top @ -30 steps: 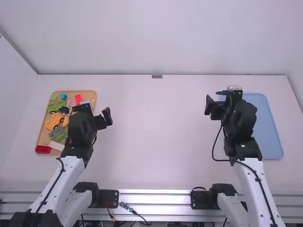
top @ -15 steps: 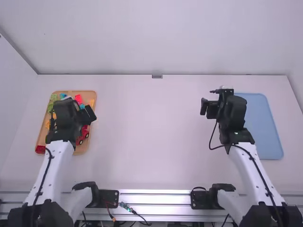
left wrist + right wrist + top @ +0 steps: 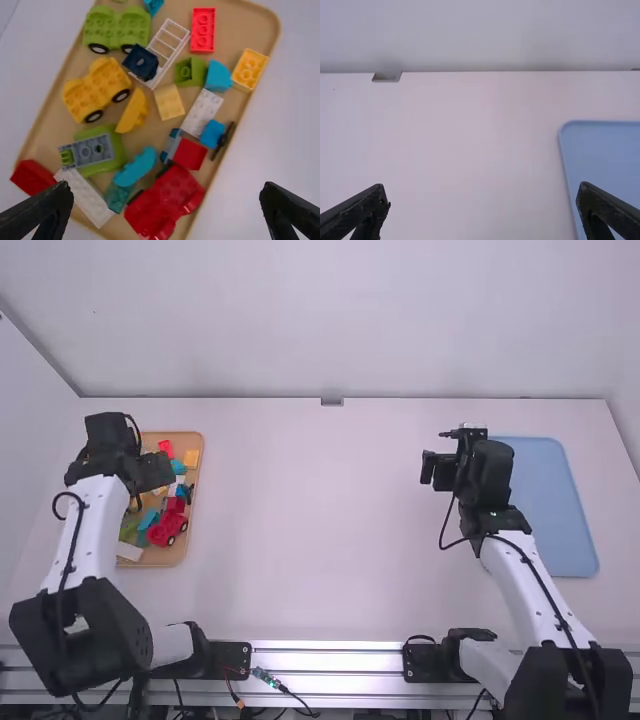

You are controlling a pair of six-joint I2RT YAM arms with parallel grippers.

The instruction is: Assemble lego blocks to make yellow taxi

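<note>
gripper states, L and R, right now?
Left black two-finger gripper: open, nothing held, above the tan tray of blocks.
Right black two-finger gripper: open, nothing held.

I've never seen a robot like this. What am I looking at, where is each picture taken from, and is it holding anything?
These are two robot arms, a left arm and a right arm, at a white table. The wide view looks down from above and behind; the others come from cameras on each wrist. On the table lie a blue tray and a tan tray of toy bricks, including a yellow wheeled base, a green wheeled base and a red toy car. Each arm ends in black jaws; both pairs stand open and hold nothing.
</note>
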